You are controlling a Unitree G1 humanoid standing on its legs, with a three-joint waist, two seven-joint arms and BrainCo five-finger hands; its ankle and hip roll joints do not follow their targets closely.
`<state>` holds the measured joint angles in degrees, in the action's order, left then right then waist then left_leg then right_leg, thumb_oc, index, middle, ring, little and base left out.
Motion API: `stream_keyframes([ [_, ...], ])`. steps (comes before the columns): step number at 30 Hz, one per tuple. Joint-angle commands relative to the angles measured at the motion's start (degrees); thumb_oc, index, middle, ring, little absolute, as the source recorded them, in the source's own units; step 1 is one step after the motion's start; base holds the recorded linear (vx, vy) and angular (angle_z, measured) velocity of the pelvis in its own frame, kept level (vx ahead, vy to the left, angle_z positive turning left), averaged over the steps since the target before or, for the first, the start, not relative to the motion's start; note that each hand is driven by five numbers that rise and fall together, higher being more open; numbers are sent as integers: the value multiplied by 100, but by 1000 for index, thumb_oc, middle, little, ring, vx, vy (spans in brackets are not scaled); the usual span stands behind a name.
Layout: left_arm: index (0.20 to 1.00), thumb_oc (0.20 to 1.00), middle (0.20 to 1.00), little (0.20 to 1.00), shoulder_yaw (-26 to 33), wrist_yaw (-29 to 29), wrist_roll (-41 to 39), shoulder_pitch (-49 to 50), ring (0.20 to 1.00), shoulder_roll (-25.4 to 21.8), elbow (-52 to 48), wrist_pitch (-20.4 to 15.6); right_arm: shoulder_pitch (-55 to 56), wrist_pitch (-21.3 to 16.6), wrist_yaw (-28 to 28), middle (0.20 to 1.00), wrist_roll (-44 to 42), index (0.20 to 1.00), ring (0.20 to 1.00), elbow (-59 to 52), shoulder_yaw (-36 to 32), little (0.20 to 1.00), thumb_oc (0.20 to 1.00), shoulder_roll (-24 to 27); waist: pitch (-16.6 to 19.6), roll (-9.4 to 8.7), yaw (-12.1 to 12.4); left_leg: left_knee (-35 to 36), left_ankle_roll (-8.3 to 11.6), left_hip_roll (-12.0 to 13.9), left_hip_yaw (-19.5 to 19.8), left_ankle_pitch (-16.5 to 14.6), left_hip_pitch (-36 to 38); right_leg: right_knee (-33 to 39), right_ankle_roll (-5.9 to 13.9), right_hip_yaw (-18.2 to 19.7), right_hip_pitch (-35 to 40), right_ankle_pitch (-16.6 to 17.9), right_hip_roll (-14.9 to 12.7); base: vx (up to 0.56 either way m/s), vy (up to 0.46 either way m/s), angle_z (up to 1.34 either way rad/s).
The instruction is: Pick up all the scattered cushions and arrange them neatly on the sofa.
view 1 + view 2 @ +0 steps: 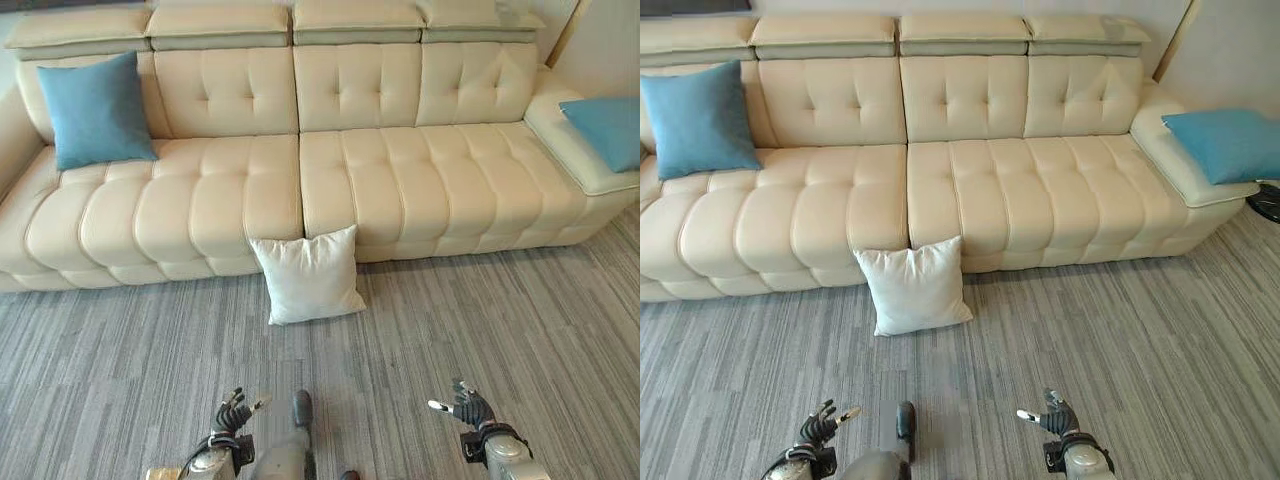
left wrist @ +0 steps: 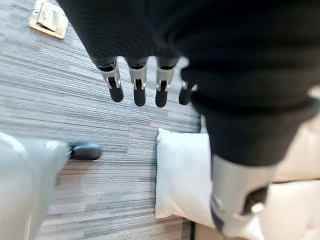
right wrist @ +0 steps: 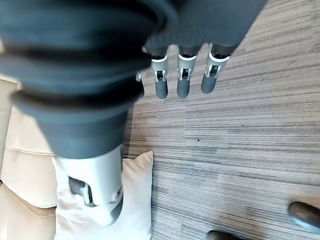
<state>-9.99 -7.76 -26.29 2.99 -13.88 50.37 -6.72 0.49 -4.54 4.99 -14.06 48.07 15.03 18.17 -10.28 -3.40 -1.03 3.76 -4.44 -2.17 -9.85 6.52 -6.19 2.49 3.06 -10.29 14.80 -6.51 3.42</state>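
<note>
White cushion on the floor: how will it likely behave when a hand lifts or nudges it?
The white cushion looks plump and wrinkled, so probably soft and light, sagging if pinched by one corner. It leans against the sofa front, so a nudge would likely topple it flat onto the carpet rather than slide it.

A long cream sofa (image 1: 330,170) runs across the far side of the room, its tufted back topped by a row of flat headrests (each a separate pad), its seat quilted in rounded ribs. At the right end it has a padded armrest. The floor (image 1: 520,330) is grey carpet with fine streaks. A pale wall (image 1: 1230,50) rises behind the armrest.
</note>
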Motion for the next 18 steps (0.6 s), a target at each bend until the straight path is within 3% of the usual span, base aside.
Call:
stream_keyframes([
  [1,1000,1000,1000,1000,15,-44,25,-217,1000,-290,-366,-215,-97,-114,-30,1000,144,1000,1000,-252,-32,1000,1000,-46,89,-134,203,124,375,177,108,-413,442,-2090,508,113,-720,534,-1232,312,323,-20],
  [3,1000,1000,1000,1000,12,-59,12,-236,1000,-347,-436,-201,-105,-96,-20,1000,191,1000,1000,-300,-22,1000,1000,-76,-22,-111,170,124,225,54,52,-588,700,-3075,588,73,-1113,1086,-1451,260,307,-13],
  [4,1000,1000,1000,1000,11,-58,27,-240,1000,-353,-450,-187,-93,-90,-18,1000,203,1000,1000,-304,-25,1000,1000,-92,-61,-79,146,124,191,26,34,-668,815,-3328,572,59,-1253,1157,-1515,248,276,11],
  [8,1000,1000,1000,1000,27,-53,28,-288,1000,-391,-518,-205,-81,-77,-20,1000,178,1000,1000,-282,-39,1000,1000,-104,-214,67,85,124,176,66,15,-819,1090,-3365,426,6,-1795,845,-1433,202,144,31],
  [10,1000,1000,1000,1000,18,-47,-1,-357,1000,-413,-509,-220,-87,-75,19,1000,157,1000,1000,-216,-69,1000,1000,-88,-327,185,71,124,240,140,5,-906,1266,-2480,375,-282,-1961,547,-1309,227,45,14],
  [11,1000,1000,1000,1000,18,-47,-1,-357,1000,-413,-509,-220,-87,-76,19,1000,157,1000,1000,-216,-69,1000,1000,-88,-330,186,71,124,240,141,6,-907,1269,-2477,375,-283,-1957,549,-1308,220,-29,2],
  [12,1000,1000,1000,1000,44,-38,9,-377,1000,-412,-517,-223,-96,-78,42,1000,129,1000,1000,-205,-99,1000,1000,-83,-377,211,64,124,305,168,-24,-967,1381,-1438,420,-298,-1994,559,-1131,222,-68,9],
  [14,1000,1000,1000,1000,76,-28,81,-418,1000,-419,-502,-236,-103,-77,65,1000,128,1000,1000,-154,-146,1000,1000,-73,-361,185,47,124,373,164,-66,-1028,1463,-394,522,-218,-2037,823,-1020,286,-103,0],
  [16,1000,1000,1000,1000,112,0,129,-436,1000,-430,-479,-258,-92,-62,58,1000,161,1000,1000,-162,-180,1000,1000,-57,-346,161,39,124,436,176,-109,-1083,1565,157,618,-235,-2075,1028,-997,264,-125,-27],
  [18,1000,1000,1000,1000,147,0,156,-421,1000,-437,-558,-283,-53,-34,59,1000,207,1000,1000,-213,-235,1000,1000,-23,-314,181,15,124,478,183,-114,-1189,1725,251,667,-309,-2119,1105,-1033,329,-160,-12],
])
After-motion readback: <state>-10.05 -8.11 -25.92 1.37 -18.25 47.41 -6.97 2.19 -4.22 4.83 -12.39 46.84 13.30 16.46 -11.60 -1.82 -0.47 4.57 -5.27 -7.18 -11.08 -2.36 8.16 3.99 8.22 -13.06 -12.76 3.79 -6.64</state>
